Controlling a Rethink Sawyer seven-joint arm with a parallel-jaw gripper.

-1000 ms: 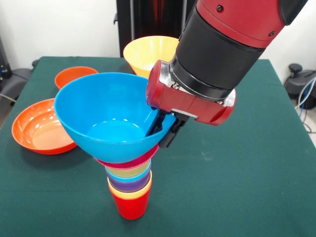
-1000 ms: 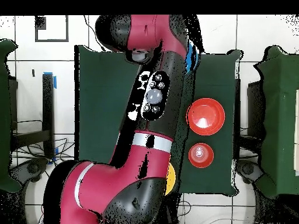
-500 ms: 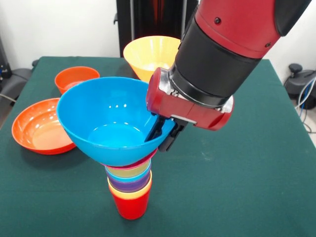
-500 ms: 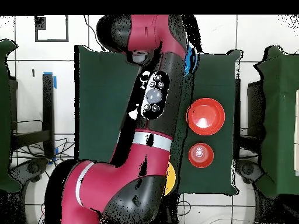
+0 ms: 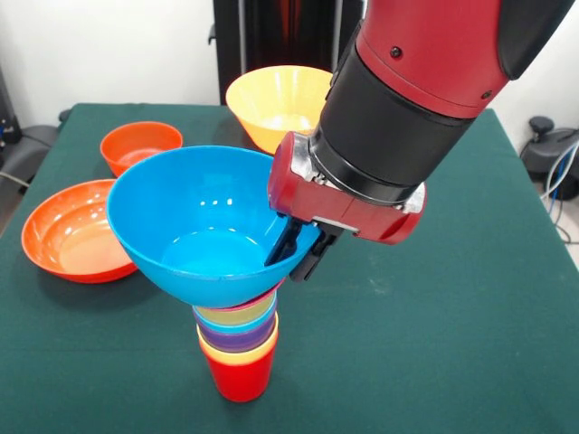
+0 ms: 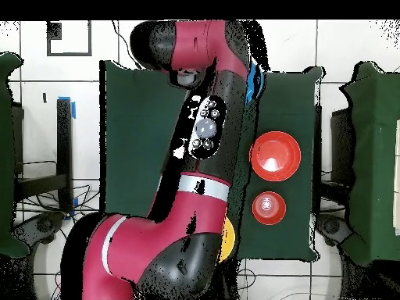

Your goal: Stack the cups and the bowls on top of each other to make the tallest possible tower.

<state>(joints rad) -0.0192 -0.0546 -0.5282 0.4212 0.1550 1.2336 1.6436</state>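
The gripper (image 5: 301, 250) pinches the blue bowl's (image 5: 194, 226) right rim, one finger inside, one outside, the bowl sitting on the tower (image 5: 237, 339) directly below.

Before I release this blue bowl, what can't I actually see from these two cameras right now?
- Overhead view: the arm covers the tower and nearly all of the blue bowl; only a sliver shows.
- Front view: the blue bowl hides the pink bowl beneath except a thin edge, so its seating cannot be judged.
- Front view: the tool straddles the blue bowl's rim; its wrist housing hides the finger roots.
- Overhead view: the yellow-orange bowl is mostly covered.
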